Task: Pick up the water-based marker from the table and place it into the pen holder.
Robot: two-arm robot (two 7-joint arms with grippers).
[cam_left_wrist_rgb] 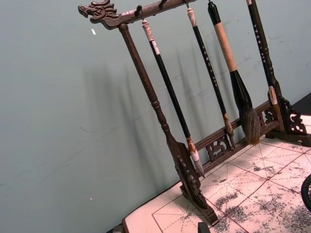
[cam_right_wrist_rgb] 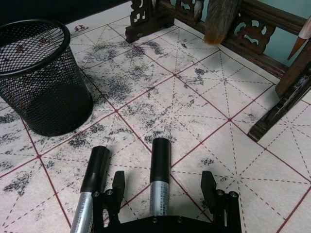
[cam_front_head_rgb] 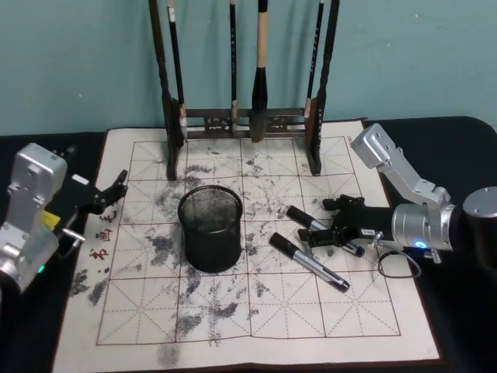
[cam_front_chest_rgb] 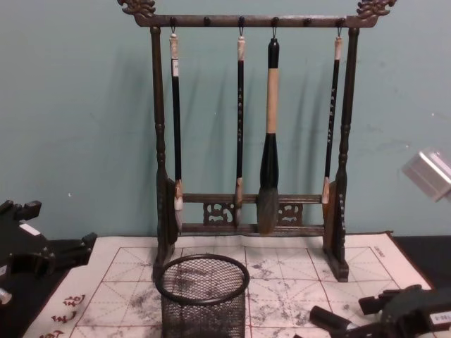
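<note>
Grasp step: my right pincer [cam_right_wrist_rgb: 162, 178] sits open astride a marker [cam_right_wrist_rgb: 160, 155]; next I close, lift, carry to the holder [cam_right_wrist_rgb: 48, 97] ahead. Left pincer [cam_front_head_rgb: 115, 194] idles open, well apart.

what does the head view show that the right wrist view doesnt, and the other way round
Head view, not the wrist view: the left gripper over the left edge of the white gridded ink-stained mat, and the nearer black-capped silver marker's whole length. Right wrist view, not the head view: up close, the right gripper's open fingers either side of the other black-capped marker's cap. Both: the two markers, the round black wire-mesh pen holder, the dark wooden brush rack's base, the mat.
</note>
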